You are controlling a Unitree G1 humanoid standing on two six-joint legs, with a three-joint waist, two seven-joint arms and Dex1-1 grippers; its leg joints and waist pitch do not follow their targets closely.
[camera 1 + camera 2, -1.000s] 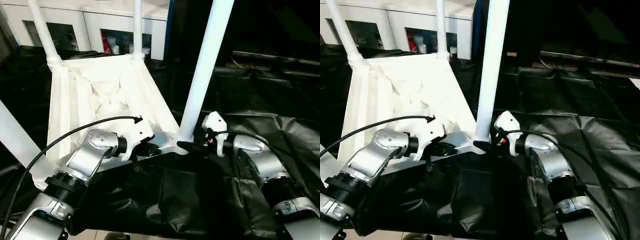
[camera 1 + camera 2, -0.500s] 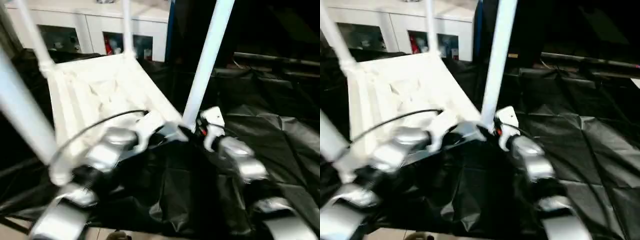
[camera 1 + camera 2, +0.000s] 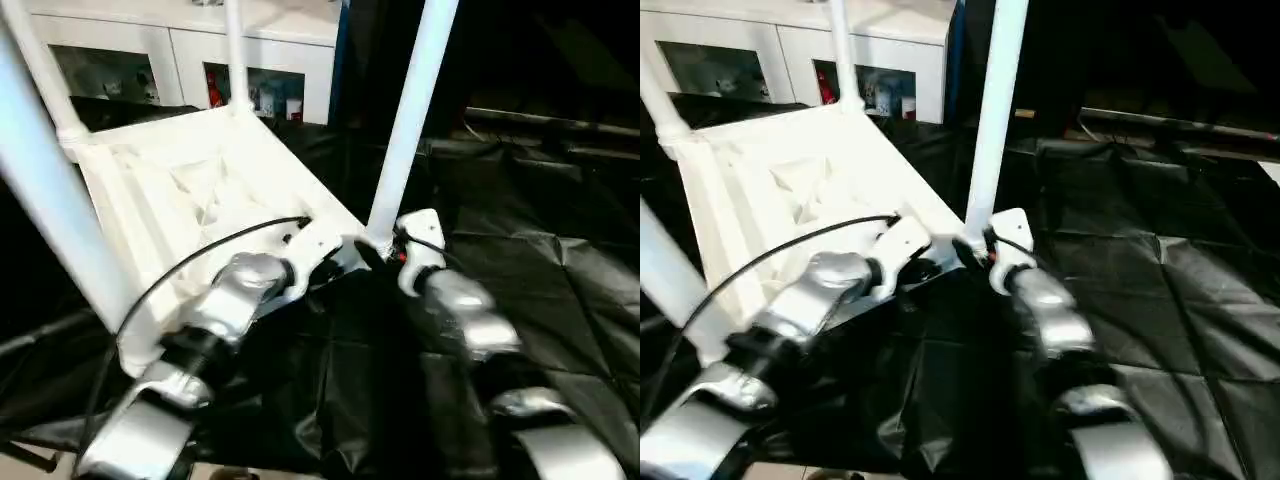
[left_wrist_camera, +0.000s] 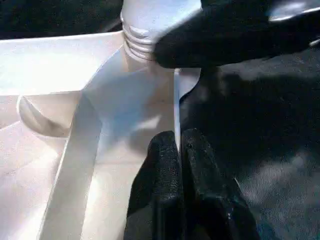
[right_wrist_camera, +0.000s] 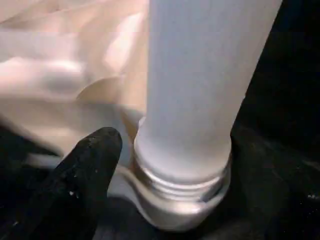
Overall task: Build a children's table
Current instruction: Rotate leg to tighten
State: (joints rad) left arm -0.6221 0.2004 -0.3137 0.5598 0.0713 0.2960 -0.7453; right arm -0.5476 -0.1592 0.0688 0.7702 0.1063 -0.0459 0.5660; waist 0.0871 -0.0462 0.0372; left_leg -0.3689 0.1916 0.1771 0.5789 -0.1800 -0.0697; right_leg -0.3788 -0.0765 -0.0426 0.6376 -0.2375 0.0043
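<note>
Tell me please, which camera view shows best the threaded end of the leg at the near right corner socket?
The right wrist view: the threaded end of the leg fills it, entering the corner socket. The left wrist view shows those threads from farther away, partly behind the right gripper. Both eye views show only part of the leg, without thread detail.

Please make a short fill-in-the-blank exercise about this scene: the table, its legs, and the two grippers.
1. The table top lies with its ribbed ____ facing up.
2. The left gripper has its fingers ____ at the top's edge.
3. The right gripper is at the ____ end of the near leg.
4. The floor sheet is ____ in colour.

Missing words: underside; shut; lower; black
</note>
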